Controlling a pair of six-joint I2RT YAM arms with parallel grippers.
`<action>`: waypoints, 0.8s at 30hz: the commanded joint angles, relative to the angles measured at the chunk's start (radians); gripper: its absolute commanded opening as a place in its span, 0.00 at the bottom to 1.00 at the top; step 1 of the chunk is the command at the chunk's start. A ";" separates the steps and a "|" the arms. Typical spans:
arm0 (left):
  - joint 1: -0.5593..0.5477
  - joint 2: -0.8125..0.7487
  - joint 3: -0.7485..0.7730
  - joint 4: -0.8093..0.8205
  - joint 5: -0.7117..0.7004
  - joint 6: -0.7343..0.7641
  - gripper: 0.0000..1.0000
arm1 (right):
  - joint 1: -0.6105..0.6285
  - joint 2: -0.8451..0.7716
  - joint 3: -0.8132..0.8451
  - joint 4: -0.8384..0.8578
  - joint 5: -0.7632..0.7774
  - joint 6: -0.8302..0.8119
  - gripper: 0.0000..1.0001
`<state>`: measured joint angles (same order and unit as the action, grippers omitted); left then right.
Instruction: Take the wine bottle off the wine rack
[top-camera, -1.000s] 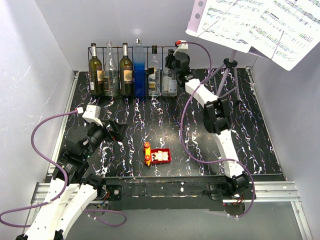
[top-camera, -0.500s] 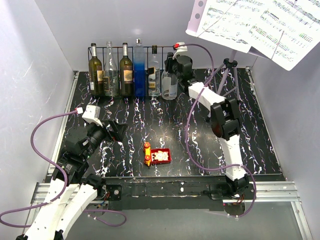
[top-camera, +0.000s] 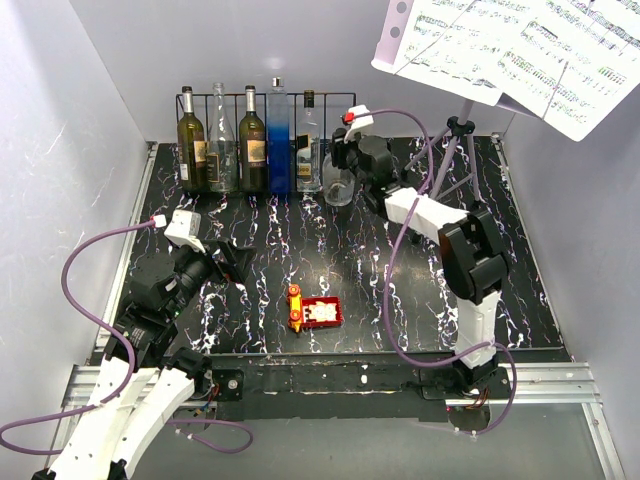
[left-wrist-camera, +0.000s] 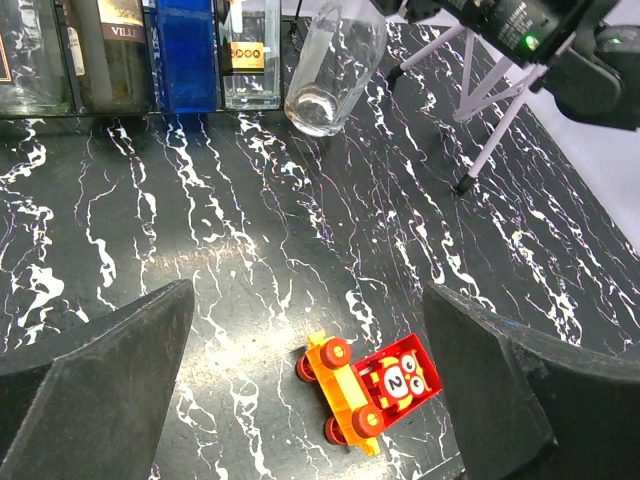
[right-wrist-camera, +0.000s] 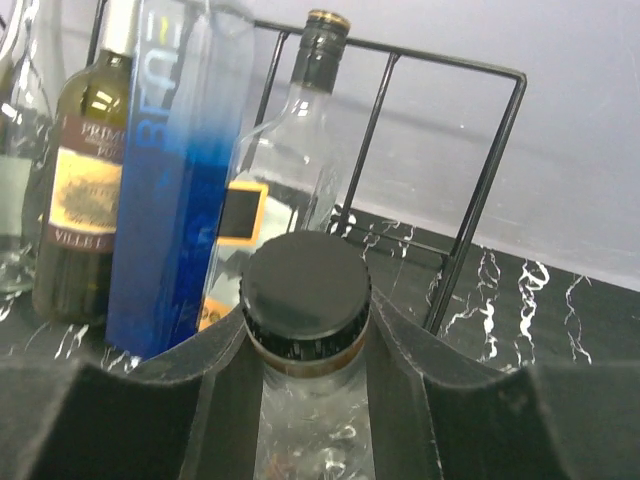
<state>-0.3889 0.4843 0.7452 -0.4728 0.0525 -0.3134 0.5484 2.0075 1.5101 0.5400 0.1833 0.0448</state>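
Wine bottle (left-wrist-camera: 335, 62), clear and black-capped, hangs tilted just in front of the wine rack (right-wrist-camera: 487, 170), its neck clenched in the right tool (right-wrist-camera: 308, 335), apparently to swing its base clear of the wires, while the left tool (top-camera: 235, 262) hovers spread wide and empty.

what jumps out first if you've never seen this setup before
The right arm has its jaws gripping a clear bottle by its capped neck, tilted, just off the right end of the wine rack at the table's back. Five other bottles stand in that rack, a tall blue bottle the brightest. Sheet music looms over the back right corner, and a red and yellow toy car sits mid-table.
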 joint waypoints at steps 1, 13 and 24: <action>0.004 -0.006 -0.003 -0.004 0.010 0.005 0.98 | 0.027 -0.182 -0.106 0.278 0.001 -0.042 0.01; 0.002 -0.007 -0.003 -0.003 0.007 0.008 0.98 | 0.053 -0.562 -0.552 0.383 0.050 -0.088 0.01; 0.004 -0.019 -0.003 -0.003 -0.008 0.010 0.98 | 0.143 -1.025 -0.844 -0.035 0.361 -0.071 0.01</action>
<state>-0.3889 0.4820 0.7452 -0.4725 0.0528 -0.3130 0.6739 1.1751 0.7036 0.4572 0.3649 -0.0406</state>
